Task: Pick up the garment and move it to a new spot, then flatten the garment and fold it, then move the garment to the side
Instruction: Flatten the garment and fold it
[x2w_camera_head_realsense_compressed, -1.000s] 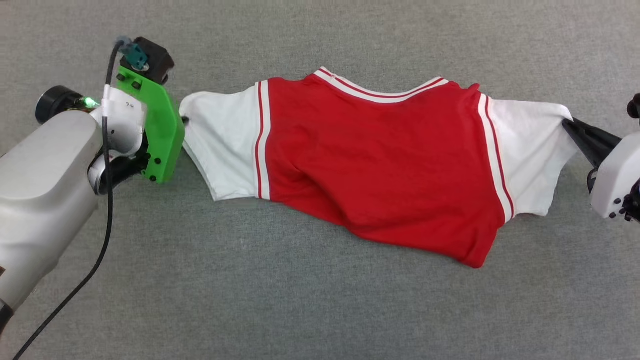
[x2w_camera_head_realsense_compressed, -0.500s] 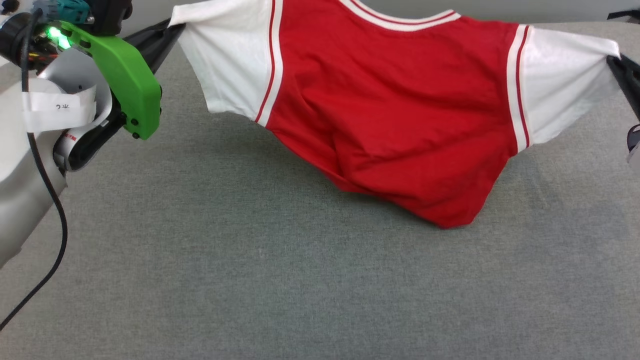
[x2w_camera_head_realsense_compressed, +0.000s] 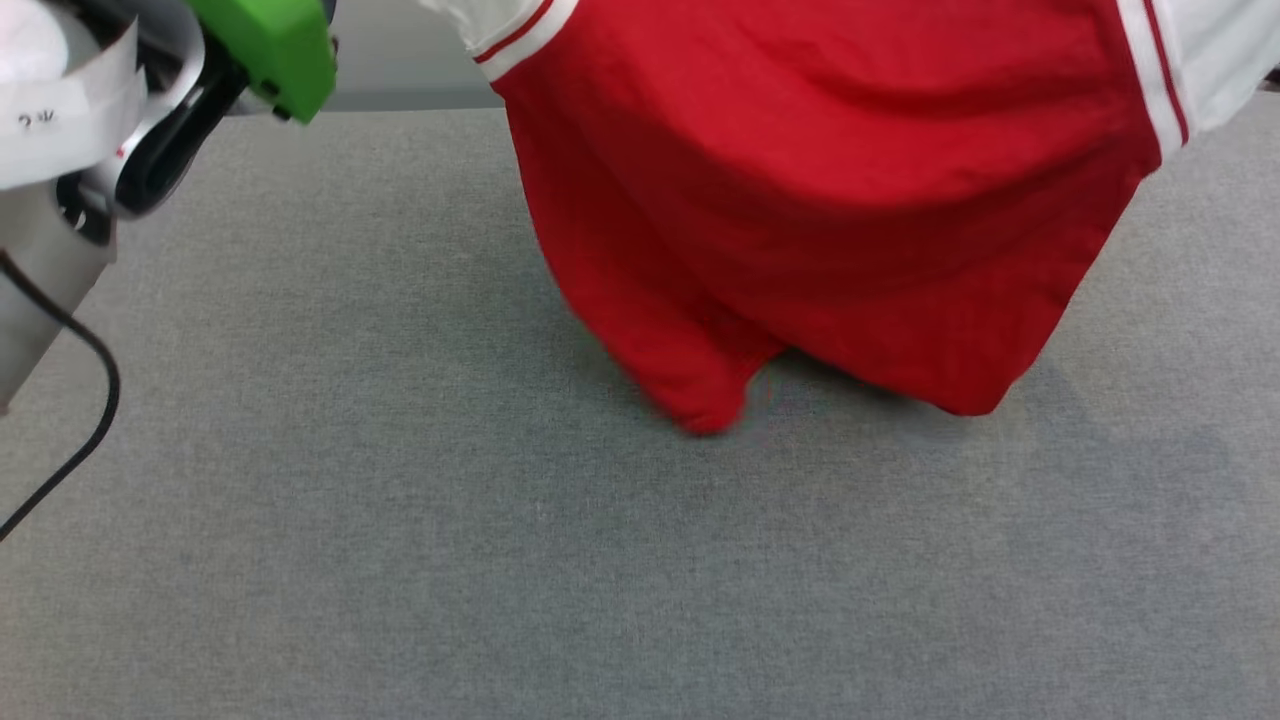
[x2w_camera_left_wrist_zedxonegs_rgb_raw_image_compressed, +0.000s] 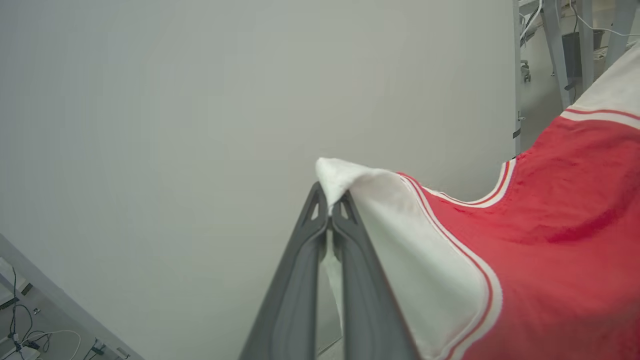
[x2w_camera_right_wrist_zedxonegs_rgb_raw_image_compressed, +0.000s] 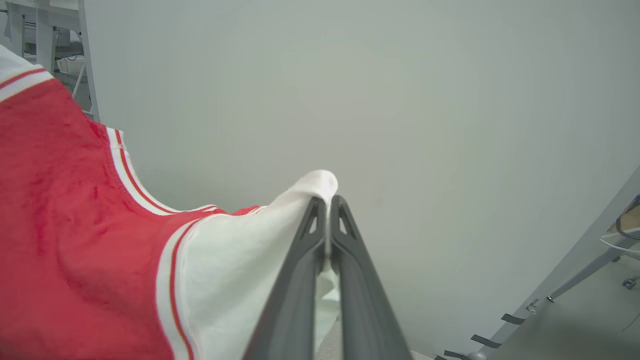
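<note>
The garment (x2w_camera_head_realsense_compressed: 830, 200) hangs stretched sleeve to sleeve, hem down over the grey surface (x2w_camera_head_realsense_compressed: 400, 560). The left claw (x2w_camera_left_wrist_zedxonegs_rgb_raw_image_compressed: 330, 212) and right claw (x2w_camera_right_wrist_zedxonegs_rgb_raw_image_compressed: 327, 205) each clamp a white sleeve tip. The head view crops its collar.

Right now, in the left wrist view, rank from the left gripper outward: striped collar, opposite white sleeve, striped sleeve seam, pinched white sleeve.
1. Pinched white sleeve, held by the left gripper.
2. Striped sleeve seam, just right.
3. Striped collar, farther right.
4. Opposite white sleeve, top right.
</note>
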